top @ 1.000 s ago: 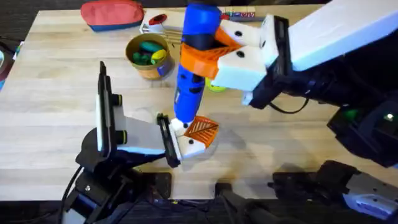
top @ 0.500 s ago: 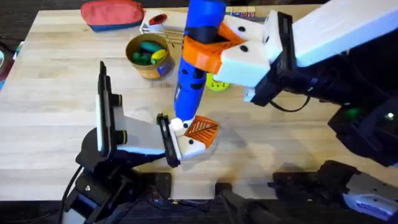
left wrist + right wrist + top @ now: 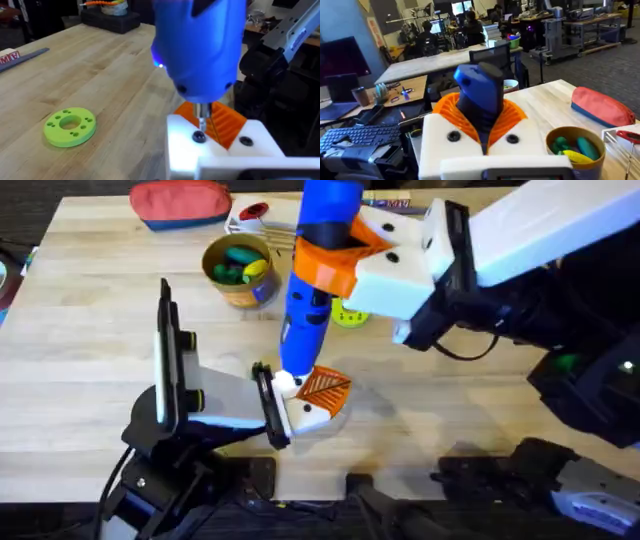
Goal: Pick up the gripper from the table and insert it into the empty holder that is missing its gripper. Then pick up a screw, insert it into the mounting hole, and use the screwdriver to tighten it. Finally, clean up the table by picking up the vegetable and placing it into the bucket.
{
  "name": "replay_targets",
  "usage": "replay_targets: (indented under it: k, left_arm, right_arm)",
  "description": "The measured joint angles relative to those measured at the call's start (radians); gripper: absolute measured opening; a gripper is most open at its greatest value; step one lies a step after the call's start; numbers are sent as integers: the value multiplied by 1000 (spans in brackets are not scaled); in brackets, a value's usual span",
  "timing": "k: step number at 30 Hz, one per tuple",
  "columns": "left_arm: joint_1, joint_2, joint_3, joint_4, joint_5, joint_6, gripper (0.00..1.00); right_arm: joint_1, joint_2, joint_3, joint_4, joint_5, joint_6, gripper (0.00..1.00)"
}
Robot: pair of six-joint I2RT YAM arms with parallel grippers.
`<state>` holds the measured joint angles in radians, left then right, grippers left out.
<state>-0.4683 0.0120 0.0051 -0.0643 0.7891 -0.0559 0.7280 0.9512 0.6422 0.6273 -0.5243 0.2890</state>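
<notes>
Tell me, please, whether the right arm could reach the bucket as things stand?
Probably not right away: the right gripper is shut on the screwdriver, whose tip sits on the holder. The bucket stands close by with open table around it, so the path looks free once the tool is put down.

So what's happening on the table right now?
The right gripper holds the blue screwdriver upright, its tip on a screw in the white holder. The orange ribbed gripper is already seated in that holder, which the left arm steadies from below. The bucket behind holds toy vegetables, and a lime-green disc lies on the table.
</notes>
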Motion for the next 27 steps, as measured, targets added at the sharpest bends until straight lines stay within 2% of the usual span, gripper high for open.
replay_targets:
  k: [10,27]
  left_arm:
    - [0,0,0,0,0,0,6]
    - [0,0,0,0,0,0,6]
  right_arm:
    - [0,0,0,-47,0,-2,8]
    - [0,0,0,-11,0,-28,8]
